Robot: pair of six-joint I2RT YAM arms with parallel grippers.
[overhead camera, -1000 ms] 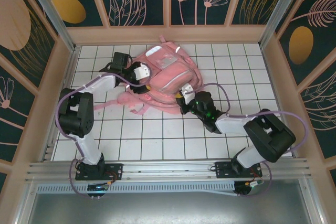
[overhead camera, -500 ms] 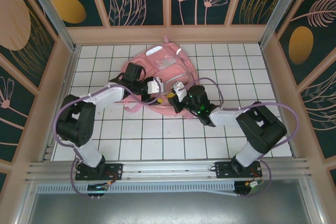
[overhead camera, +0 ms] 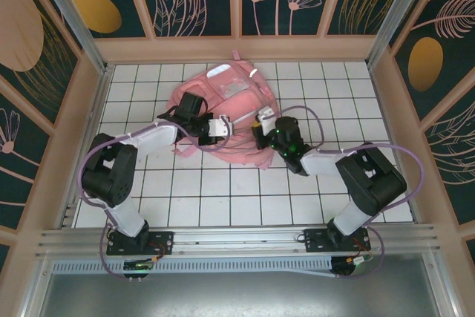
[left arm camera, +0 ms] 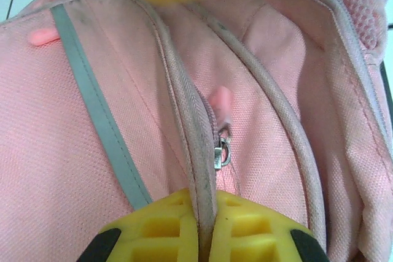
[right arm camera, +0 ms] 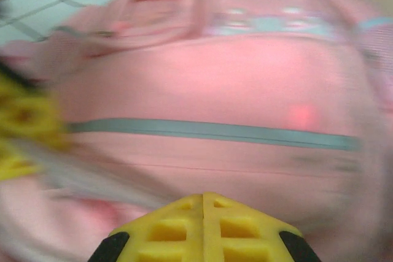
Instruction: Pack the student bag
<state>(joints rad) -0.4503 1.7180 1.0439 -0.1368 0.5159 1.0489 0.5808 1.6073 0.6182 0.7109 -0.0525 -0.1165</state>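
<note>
The student bag (overhead camera: 230, 90), soft pink fabric with grey reflective strips, lies bunched at the back middle of the tiled floor. My left gripper (overhead camera: 220, 127) is on its near left side. In the left wrist view the yellow fingers (left arm camera: 206, 219) are shut on a piped seam of the bag (left arm camera: 73, 151), just below a metal zipper pull (left arm camera: 221, 151). My right gripper (overhead camera: 259, 119) is at the bag's near right side. Its yellow fingers (right arm camera: 203, 207) are pressed together against the pink fabric (right arm camera: 215, 84), with nothing seen between them; that view is blurred.
White tiled floor (overhead camera: 223, 191) stretches free in front of the bag. Wooden walls (overhead camera: 89, 109) close in the left, right and back. A loose pink strap (overhead camera: 185, 148) trails off the bag's near left corner.
The left gripper went from open to shut on the bag's seam. It moved a little to the right and toward the front, and the bag stayed in about the same place.
</note>
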